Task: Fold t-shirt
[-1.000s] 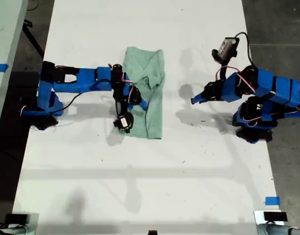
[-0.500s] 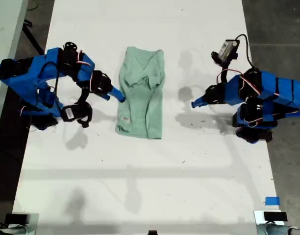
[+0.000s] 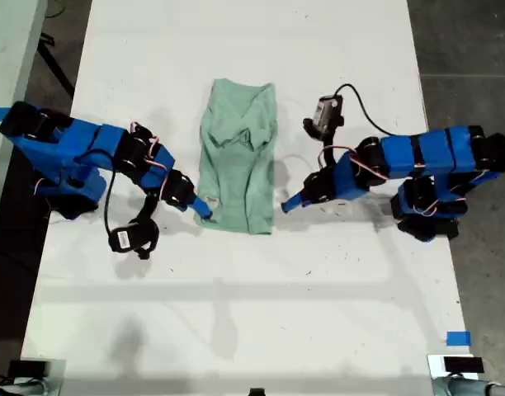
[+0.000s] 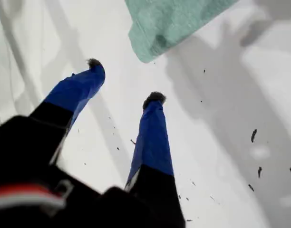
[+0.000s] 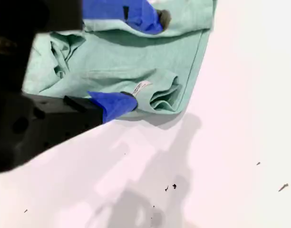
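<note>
Both end effectors are spread open: second (image 5: 143, 59) over the t-shirt (image 3: 238, 157) corner, first (image 4: 124, 80) just beside it.

A soft, matt cloth t-shirt (image 3: 238, 157), pale mint green and lightly wrinkled, lies at the centre of the exterior view on a smooth white table (image 3: 318, 297) with a faint sheen (small dark specks mark it). A small white fabric label (image 5: 141, 87) shows near its folded edge. Both arms are glossy blue plastic with black parts; one gripper (image 4: 124, 83) has dark, fuzzy-looking tips.
</note>
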Robot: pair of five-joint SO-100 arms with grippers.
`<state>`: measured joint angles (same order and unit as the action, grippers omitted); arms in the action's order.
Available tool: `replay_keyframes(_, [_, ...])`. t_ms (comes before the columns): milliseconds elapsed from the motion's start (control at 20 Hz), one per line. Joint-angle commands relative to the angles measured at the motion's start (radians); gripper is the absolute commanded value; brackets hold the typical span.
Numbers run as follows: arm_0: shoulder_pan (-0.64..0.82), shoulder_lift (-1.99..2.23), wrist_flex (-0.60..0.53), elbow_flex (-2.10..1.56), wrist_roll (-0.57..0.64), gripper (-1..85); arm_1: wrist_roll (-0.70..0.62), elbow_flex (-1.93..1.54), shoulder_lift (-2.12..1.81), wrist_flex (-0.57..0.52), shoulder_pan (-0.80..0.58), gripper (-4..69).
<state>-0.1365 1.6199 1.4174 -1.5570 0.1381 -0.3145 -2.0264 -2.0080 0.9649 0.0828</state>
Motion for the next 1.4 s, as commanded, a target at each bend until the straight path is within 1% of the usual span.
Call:
replay_keyframes(0, [0.005,-0.055,-0.038,0.035,-0.011,27.7,0.015,0.166,0.149,-0.048,0.017,23.8])
replay_keyframes(200, [0.031,-0.129,-0.041,0.032,-0.005,28.1,0.008,0.345,0.396,-0.043,0.028,24.5])
replay_keyframes(450, [0.057,-0.216,-0.061,0.029,-0.014,28.5,-0.009,0.551,0.626,0.0,0.035,24.8])
replay_keyframes(600, [0.084,-0.267,-0.097,0.028,-0.014,28.5,-0.014,0.611,0.707,0.005,0.04,24.9])
replay_keyframes(850, [0.123,-0.36,-0.12,0.046,-0.014,27.9,-0.002,0.632,0.805,0.008,0.048,23.9])
replay_keyframes(900, [0.126,-0.388,-0.121,0.058,-0.009,26.4,0.0,0.638,0.828,0.008,0.049,22.9])
replay_keyframes(950, [0.126,-0.413,-0.126,0.069,-0.006,23.2,0.005,0.65,0.857,0.012,0.049,21.5])
replay_keyframes(1000, [0.126,-0.439,-0.126,0.081,-0.006,17.3,0.008,0.681,0.896,0.034,0.051,19.5])
replay_keyframes(1050, [0.123,-0.466,-0.127,0.097,0.003,7.7,0.014,0.724,0.94,0.063,0.055,15.8])
replay_keyframes(1100, [0.118,-0.491,-0.127,0.112,0.018,1.2,0.02,0.781,0.992,0.107,0.057,9.1])
replay_keyframes(1150, [0.107,-0.5,-0.127,0.123,0.026,0.0,0.028,0.85,1.04,0.164,0.061,0.3])
replay_keyframes(1200, [0.092,-0.508,-0.123,0.137,0.034,0.0,0.034,0.899,1.066,0.207,0.069,-1.1])
replay_keyframes(1350, [0.031,-0.509,-0.067,0.192,0.038,0.0,0.046,0.974,1.065,0.264,0.1,-1.0])
